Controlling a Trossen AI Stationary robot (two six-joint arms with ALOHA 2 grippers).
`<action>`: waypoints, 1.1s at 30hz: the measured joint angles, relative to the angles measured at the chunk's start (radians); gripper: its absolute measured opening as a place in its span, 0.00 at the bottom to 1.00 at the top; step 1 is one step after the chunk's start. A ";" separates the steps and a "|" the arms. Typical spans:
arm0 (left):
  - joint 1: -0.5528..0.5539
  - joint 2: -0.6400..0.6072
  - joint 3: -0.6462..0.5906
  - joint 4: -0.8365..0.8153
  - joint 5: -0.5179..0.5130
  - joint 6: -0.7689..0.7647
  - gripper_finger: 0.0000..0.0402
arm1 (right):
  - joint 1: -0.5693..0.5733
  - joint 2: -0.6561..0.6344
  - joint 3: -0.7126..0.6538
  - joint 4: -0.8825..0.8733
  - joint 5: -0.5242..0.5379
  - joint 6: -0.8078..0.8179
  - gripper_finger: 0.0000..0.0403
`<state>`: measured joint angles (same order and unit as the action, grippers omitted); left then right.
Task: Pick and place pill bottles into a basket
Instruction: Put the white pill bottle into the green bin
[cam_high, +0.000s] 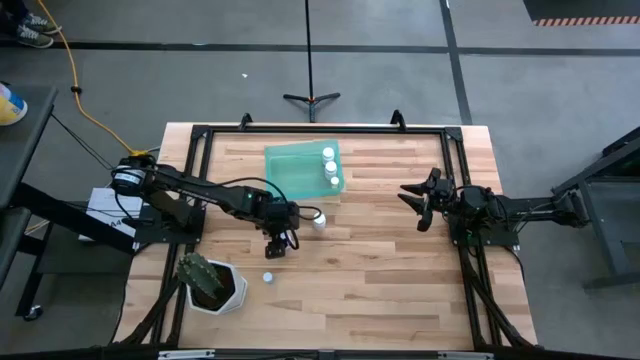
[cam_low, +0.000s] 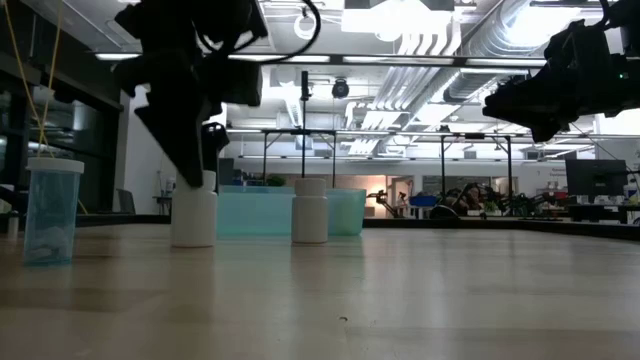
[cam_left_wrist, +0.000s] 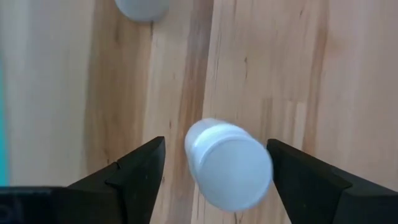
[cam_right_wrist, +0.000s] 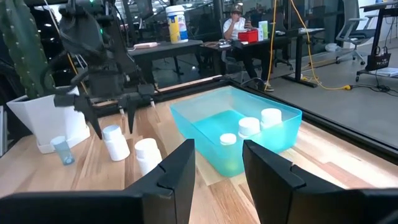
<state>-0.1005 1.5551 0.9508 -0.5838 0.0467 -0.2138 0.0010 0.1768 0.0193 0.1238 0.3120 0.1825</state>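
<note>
Tabletop (cam_high: 380, 260): upright pill bottle (cam_left_wrist: 229, 163) between left tool (cam_left_wrist: 214, 171) fingers.

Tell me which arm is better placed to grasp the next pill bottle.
Left. Its left gripper is open around a pill bottle; the right gripper waits far aside.

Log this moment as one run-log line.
left gripper: open, straddling upright pill bottle | right gripper: open, idle at table's right side | basket: three bottles inside | table: two others loose
</note>
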 joint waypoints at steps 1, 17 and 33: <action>0.000 0.005 -0.001 -0.007 0.003 0.000 0.77 | 0.000 0.000 0.000 0.000 0.000 0.000 0.31; 0.000 0.052 -0.001 0.006 0.041 -0.001 0.70 | 0.000 -0.001 0.000 -0.011 -0.003 0.003 0.31; 0.002 0.052 0.063 -0.036 0.042 -0.024 0.60 | 0.000 -0.001 0.000 -0.015 -0.003 0.001 0.31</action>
<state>-0.0986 1.6066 1.0141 -0.6202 0.0885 -0.2374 0.0010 0.1761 0.0193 0.1087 0.3088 0.1835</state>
